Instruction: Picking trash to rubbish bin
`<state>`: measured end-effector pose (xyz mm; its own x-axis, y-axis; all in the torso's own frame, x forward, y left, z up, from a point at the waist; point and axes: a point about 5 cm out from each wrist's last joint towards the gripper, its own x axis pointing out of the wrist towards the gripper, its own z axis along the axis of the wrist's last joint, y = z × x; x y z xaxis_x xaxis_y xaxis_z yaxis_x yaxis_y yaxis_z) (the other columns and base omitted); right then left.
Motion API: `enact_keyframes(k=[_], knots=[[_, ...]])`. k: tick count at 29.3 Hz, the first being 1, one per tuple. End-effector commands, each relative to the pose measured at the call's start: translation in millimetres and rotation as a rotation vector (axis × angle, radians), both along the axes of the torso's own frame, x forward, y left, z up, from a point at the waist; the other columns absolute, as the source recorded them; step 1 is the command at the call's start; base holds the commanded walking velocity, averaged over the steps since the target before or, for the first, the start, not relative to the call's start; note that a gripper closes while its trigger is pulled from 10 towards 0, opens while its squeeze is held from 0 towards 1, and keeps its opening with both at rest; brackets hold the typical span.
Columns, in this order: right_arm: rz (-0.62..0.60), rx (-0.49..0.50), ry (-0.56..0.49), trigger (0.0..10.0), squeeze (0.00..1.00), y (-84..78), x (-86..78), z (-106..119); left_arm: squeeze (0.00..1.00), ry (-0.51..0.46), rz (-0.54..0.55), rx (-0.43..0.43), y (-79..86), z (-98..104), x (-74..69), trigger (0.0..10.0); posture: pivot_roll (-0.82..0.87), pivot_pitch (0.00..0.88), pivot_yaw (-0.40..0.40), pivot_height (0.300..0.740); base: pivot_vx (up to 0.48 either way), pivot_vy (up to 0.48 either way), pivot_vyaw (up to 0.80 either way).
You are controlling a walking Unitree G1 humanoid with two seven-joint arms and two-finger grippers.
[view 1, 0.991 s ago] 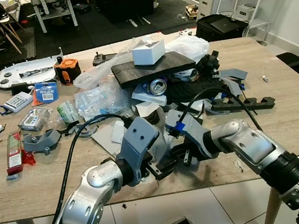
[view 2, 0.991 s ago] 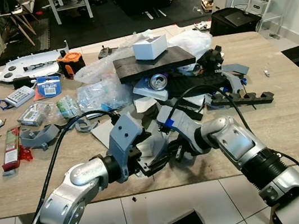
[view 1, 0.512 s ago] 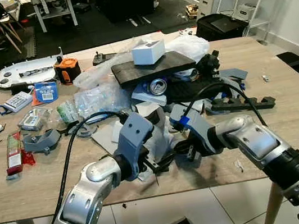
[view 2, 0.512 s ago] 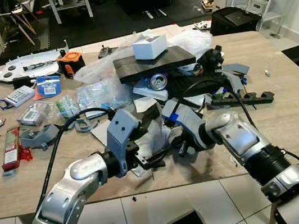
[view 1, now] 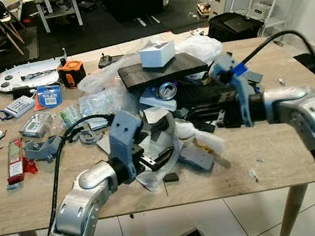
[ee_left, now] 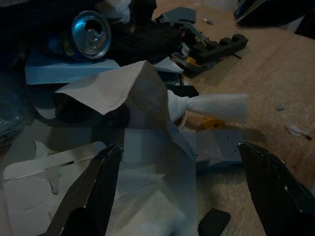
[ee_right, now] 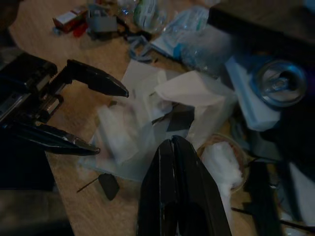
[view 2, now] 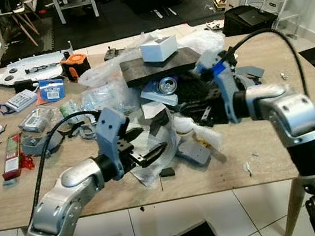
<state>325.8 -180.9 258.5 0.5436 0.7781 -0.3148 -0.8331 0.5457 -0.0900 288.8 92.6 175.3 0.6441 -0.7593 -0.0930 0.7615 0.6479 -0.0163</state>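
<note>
Left eye view shows you a wooden surface (view 1: 306, 148) piled with trash, with both arms reaching over its near edge. Your left end effector (view 2: 150, 152) hovers low over crumpled white paper and plastic film (view 2: 154, 169) near the front edge; its two black fingers are spread apart and hold nothing, as the left wrist view confirms, with one finger (ee_left: 86, 194) on each side of a folded white paper napkin (ee_left: 123, 91). Your right end effector (ee_right: 179, 196) is raised above the middle of the pile, its fingers pressed together and empty. Just beyond the left end effector lie a twisted white tissue (view 1: 200, 138) and a grey plastic piece (view 1: 197, 158), both resting on the surface. Behind them a blue drink can (view 1: 167, 90) lies on its side under a dark foam slab (view 1: 162, 71) that carries a small white box (view 1: 156, 54). A red snack wrapper (view 1: 14, 160) lies well apart at the left edge.
</note>
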Motion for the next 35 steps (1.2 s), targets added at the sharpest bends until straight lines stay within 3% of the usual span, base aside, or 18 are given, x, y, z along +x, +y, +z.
enact_keyframes(k=[1, 2, 4, 5, 6, 7, 10, 13, 26, 31, 32, 33, 35], knots=[[0.001, -0.016, -0.031, 0.0, 0.0, -3.5, -1.5, 6.7, 0.0, 0.002, 0.002, -0.019, 1.4, 2.1, -1.7, 10.0, 0.18, 0.066, 0.01, 0.74, 0.0, 0.0, 0.0], [-0.014, -0.079, -0.033, 9.8, 0.0, -3.7, 0.6, -4.7, 0.0, 0.0, 0.005, -0.019, 1.1, 2.1, -1.2, 10.0, 0.18, 0.066, 0.01, 0.74, 0.0, 0.0, 0.0], [-0.014, -0.079, -0.033, 9.8, 0.0, -3.7, 0.6, -4.7, 0.0, 0.0, 0.005, -0.019, 1.1, 2.1, -1.2, 10.0, 0.18, 0.066, 0.01, 0.74, 0.0, 0.0, 0.0], [-0.032, -0.141, -0.005, 10.0, 1.0, 0.2, 2.9, -22.8, 0.0, -0.002, 0.004, -0.012, -1.1, 1.4, -1.2, 10.0, 0.18, 0.066, 0.01, 0.74, 0.0, 0.0, 0.0], [-0.037, -0.218, 0.028, 10.0, 1.0, 5.7, 3.6, -44.4, 0.0, -0.002, -0.011, -0.005, -4.9, 0.8, -2.9, 10.0, 0.19, 0.073, 0.013, 0.74, 0.0, 0.0, 0.0], [-0.037, -0.218, 0.028, 10.0, 1.0, 5.7, 3.6, -44.4, 0.0, -0.002, -0.011, -0.005, -4.9, 0.8, -2.9, 10.0, 0.19, 0.073, 0.013, 0.74, 0.0, 0.0, 0.0], [-0.009, -0.313, 0.096, 10.0, 1.0, 16.5, -1.5, -76.7, 0.0, 0.004, -0.057, 0.04, -13.0, -2.5, -7.3, 10.0, 0.19, 0.073, 0.013, 0.74, 0.0, 0.0, 0.0], [-0.008, -0.344, 0.107, 10.0, 1.0, 18.4, -2.6, -85.3, 0.0, 0.009, -0.064, 0.075, -15.3, -6.8, -7.1, 10.0, 0.19, 0.074, 0.017, 0.74, 0.0, 0.0, 0.0], [-0.017, -0.388, 0.074, 10.0, 1.0, 25.7, 0.9, -95.0, 0.0, 0.017, -0.078, 0.075, -17.0, -7.8, -8.5, 10.0, 0.19, 0.068, 0.021, 0.74, 0.0, 0.0, 0.0], [-0.063, -0.402, 0.076, 10.0, 1.0, 27.8, 8.1, -113.2, 0.0, 0.057, -0.123, 0.103, -22.5, -15.4, -10.7, 10.0, 0.2, 0.06, 0.021, 0.74, 0.0, 0.0, 0.0], [-0.06, -0.409, 0.083, 10.0, 0.58, 29.9, 8.3, -116.1, 0.0, 0.062, -0.125, 0.111, -23.6, -16.2, -9.9, 10.0, 0.2, 0.058, 0.025, 0.74, 0.0, 0.0, 0.0], [-0.053, -0.416, 0.094, 10.0, 0.0, 30.4, 7.1, -117.9, 0.0, 0.065, -0.123, 0.111, -23.9, -16.3, -9.5, 10.0, 0.2, 0.058, 0.025, 0.74, 0.0, 0.0, 0.0], [-0.041, -0.424, 0.113, 10.0, 0.0, 30.5, 5.3, -120.6, 0.0, 0.071, -0.12, 0.106, -24.3, -16.2, -9.1, 10.0, 0.2, 0.058, 0.025, 0.74, 0.0, 0.0, 0.0]])
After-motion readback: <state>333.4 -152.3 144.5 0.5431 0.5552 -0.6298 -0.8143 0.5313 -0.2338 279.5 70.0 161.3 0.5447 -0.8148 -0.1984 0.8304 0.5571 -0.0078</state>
